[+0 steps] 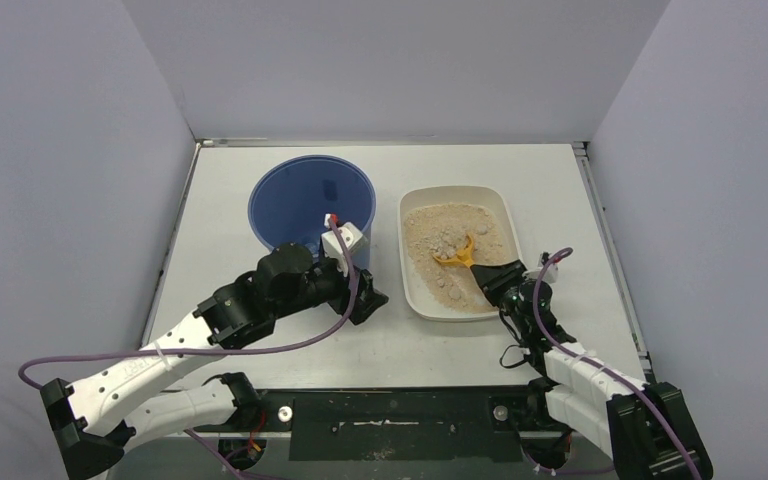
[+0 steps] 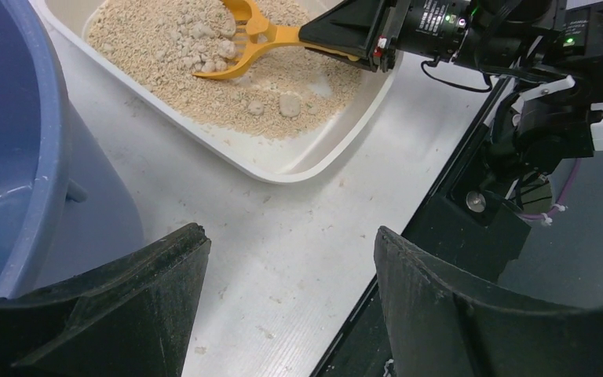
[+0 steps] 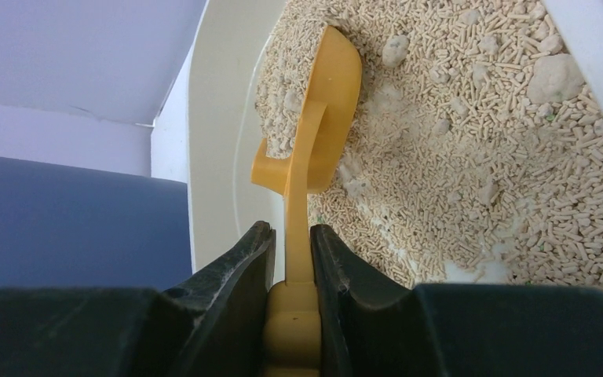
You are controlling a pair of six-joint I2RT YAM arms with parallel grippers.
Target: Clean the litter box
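Note:
The cream-white litter box [image 1: 407,280] sits right of centre, holding tan pellet litter with pale clumps [image 3: 553,75]. My right gripper [image 1: 487,275] is shut on the handle of an orange slotted scoop [image 1: 457,256]. The scoop's head [image 3: 326,102] lies tilted on its side in the litter near the box's middle, with some litter in it. My left gripper [image 1: 372,300] hangs open over bare table between the bucket and the box's near left corner [image 2: 267,166], with nothing between its fingers [image 2: 165,275].
A tall blue bucket [image 1: 300,200] stands just left of the litter box, close by my left arm. Its wall fills the left of the left wrist view [image 2: 16,157]. The table's black front edge [image 2: 440,236] runs near the left gripper.

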